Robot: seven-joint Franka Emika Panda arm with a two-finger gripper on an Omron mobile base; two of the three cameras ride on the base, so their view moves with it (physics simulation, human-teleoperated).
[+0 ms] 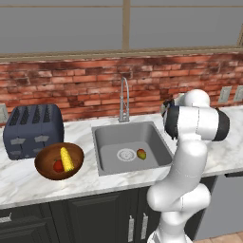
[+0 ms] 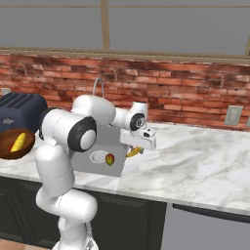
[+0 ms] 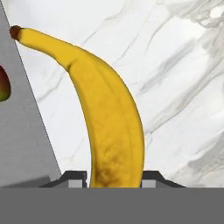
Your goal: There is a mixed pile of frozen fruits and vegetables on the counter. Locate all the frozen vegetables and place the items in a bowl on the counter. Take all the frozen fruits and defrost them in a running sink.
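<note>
Red brick ran behind the white marble counter (image 1: 28, 178) in the left base view, under a wide window. On it stood a dark toaster (image 1: 32, 130) and, just in front of it, the brown wooden bowl (image 1: 47, 166) holding the corn cob (image 1: 66, 159) and the red round vegetable (image 1: 58, 166). The grey sink (image 1: 109, 142) lay to the right, its slim faucet (image 1: 124, 100) at the back, and the orange-red fruit (image 1: 141, 154) sat beside the round drain (image 1: 126, 154).

From the right base view, the arm reached low over the counter at the sink's right edge. The banana (image 2: 134, 152) showed as a yellow curve under the gripper (image 2: 136, 150), and the orange-red fruit rested in the basin near it.

Seen from the hand view, the fingers (image 3: 74, 177) were narrow, pressed against both sides of the banana's thick end, with marble beneath and the sink's grey wall at the left.
</note>
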